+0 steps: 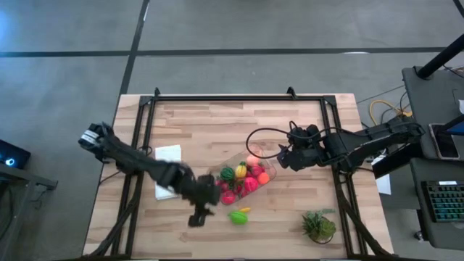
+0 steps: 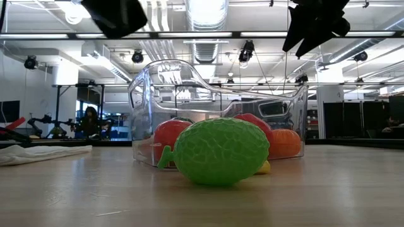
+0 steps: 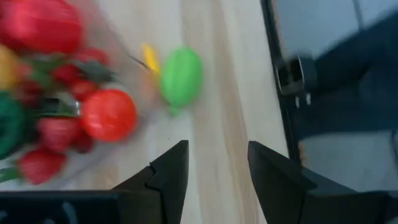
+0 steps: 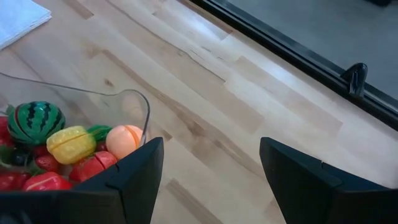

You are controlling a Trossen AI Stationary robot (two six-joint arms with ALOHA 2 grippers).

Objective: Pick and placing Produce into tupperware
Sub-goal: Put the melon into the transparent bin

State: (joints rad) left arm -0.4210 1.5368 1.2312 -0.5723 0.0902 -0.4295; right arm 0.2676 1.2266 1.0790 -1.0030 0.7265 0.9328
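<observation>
The clear tupperware (image 1: 233, 161) stands at mid-table and holds several pieces of produce, among them a striped melon (image 4: 35, 121), a yellow piece (image 4: 71, 143) and red ones (image 3: 109, 115). A lime-green fruit (image 1: 237, 217) lies on the table by the tupperware's near side, a small yellow piece (image 3: 149, 57) against it. My left gripper (image 3: 217, 149) hovers open left of the green fruit, above the table, with nothing between its fingers. My right gripper (image 4: 211, 143) hangs open just beyond the tupperware's far right end (image 4: 134, 96), only bare table in its gap.
A white folded cloth (image 1: 168, 154) lies left of the tupperware, partly under my left arm. A spiky green plant tuft (image 1: 319, 225) stands at the near right. Black frame rails (image 1: 145, 130) border the table. Bare wood shows at the far side and the near left.
</observation>
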